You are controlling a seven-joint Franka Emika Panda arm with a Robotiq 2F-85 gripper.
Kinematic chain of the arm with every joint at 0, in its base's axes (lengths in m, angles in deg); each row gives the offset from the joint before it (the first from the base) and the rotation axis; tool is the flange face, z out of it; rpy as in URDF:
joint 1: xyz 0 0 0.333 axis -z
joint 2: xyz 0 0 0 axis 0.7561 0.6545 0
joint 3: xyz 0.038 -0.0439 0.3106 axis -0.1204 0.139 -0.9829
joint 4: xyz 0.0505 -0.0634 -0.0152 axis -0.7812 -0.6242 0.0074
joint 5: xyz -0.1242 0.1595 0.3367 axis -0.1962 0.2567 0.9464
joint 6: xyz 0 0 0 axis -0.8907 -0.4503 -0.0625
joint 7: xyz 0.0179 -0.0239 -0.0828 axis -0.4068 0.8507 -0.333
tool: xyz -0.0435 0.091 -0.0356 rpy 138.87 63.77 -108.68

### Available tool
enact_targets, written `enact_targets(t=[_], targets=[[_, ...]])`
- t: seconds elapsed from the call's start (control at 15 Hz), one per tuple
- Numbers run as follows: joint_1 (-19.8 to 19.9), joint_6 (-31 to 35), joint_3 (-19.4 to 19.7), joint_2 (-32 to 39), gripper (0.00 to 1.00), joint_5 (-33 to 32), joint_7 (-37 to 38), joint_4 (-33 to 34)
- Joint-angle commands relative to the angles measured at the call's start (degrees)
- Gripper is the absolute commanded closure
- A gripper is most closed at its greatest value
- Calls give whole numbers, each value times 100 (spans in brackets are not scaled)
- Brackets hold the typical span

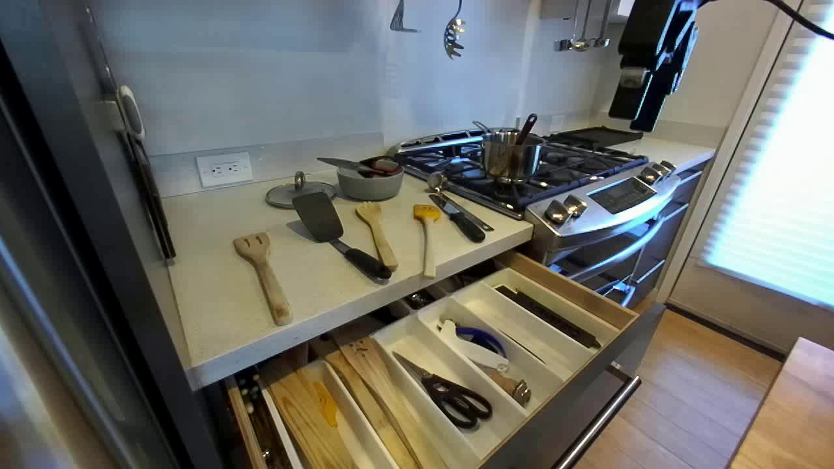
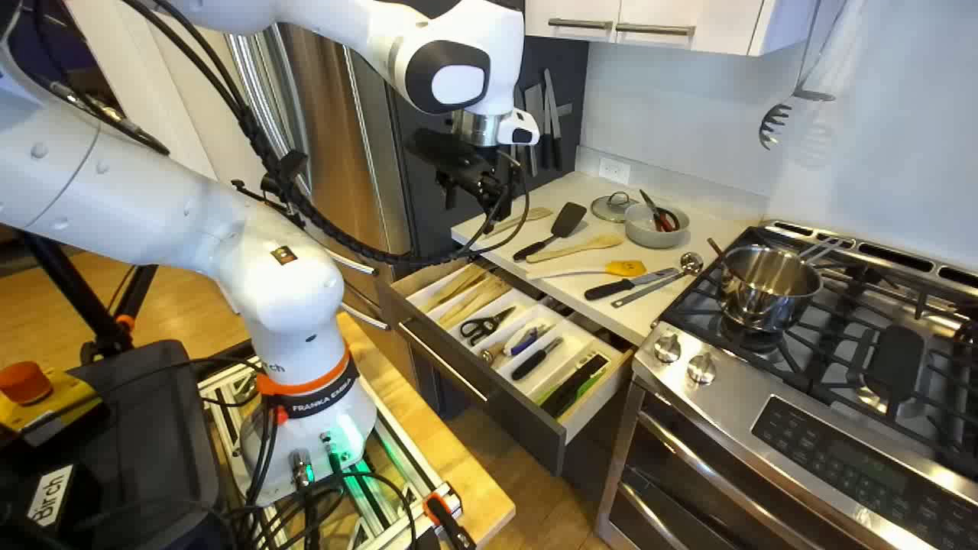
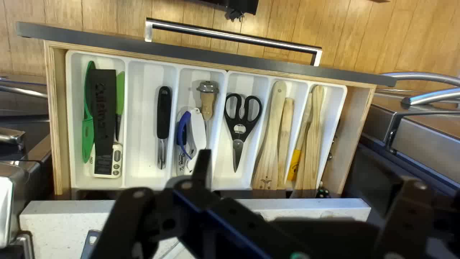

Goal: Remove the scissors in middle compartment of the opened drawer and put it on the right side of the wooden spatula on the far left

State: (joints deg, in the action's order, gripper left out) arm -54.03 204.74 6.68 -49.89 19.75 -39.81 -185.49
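Observation:
The scissors (image 1: 443,389), with black looped handles, lie in the cream middle compartment (image 1: 417,342) of the opened drawer (image 2: 451,347). In the wrist view the scissors (image 3: 240,135) point blades toward the counter. The pale wooden spatula (image 1: 268,280) lies at the far left of the counter and also shows in an exterior view (image 2: 531,217). My gripper (image 1: 635,118) hangs empty, well above the counter and drawer. Its fingers look apart in an exterior view (image 2: 470,210). In the wrist view, both fingers show, dark and blurred.
Beside the wooden spatula lie a black spatula (image 1: 319,218), a wooden fork (image 1: 376,231), a yellow-headed spatula (image 1: 428,238) and a knife (image 1: 466,225). A grey bowl (image 1: 370,184) and lid (image 1: 296,195) stand behind. Long wooden utensils (image 3: 269,151) fill a neighbouring slot. A pot (image 2: 768,298) stands on the stove.

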Motion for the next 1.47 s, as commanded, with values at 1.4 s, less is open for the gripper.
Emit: enact_targets(t=[1.4], targets=[[-261, 2681, -766, 3659, 0, 1093, -277, 769]])
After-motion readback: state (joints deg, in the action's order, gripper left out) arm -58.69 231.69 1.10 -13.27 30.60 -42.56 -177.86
